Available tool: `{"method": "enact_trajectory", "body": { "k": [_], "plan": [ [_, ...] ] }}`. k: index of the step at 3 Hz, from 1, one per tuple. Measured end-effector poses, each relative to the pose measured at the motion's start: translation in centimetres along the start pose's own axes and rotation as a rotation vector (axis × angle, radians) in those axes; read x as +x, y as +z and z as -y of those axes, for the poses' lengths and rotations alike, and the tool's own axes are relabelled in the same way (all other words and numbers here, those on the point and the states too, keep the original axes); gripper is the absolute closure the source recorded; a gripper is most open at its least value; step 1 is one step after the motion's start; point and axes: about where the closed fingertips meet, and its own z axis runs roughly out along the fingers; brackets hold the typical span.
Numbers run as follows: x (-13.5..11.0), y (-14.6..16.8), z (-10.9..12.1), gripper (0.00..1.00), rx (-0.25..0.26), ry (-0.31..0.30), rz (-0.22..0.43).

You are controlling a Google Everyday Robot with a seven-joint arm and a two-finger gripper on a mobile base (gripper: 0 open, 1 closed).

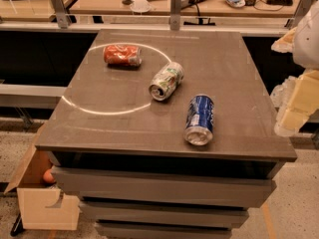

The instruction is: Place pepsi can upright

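Note:
The pepsi can [200, 119], dark blue with white lettering, lies on its side on the grey table top [224, 68] near the front right. Its silver end faces the front edge. My gripper [291, 114] is the pale yellow-white shape at the right edge of the camera view. It hangs beyond the table's right side, well to the right of the pepsi can and apart from it. It holds nothing that I can see.
A silver-and-green can [166, 80] lies on its side at the table's middle. An orange-red can [122, 55] lies on its side at the back left. A white ring [79, 108] is marked on the top. A cardboard box [45, 203] stands on the floor at the lower left. Desks stand behind.

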Motion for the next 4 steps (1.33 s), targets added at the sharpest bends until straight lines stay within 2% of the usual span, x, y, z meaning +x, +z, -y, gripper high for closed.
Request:
{"method": "enact_trajectory", "body": {
  "k": [1, 2, 3, 4],
  "plan": [
    [0.0, 0.0, 0.0, 0.0, 0.0, 0.0, 0.0],
    [-0.3, -0.1, 0.3, 0.0, 0.004, -0.034, -0.003],
    [-1.9, 0.6, 0.6, 0.0, -0.058, -0.171, 0.003],
    [-4.3, 3.6, 0.6, 0.0, -0.199, -0.474, 0.046]
  ]
}}
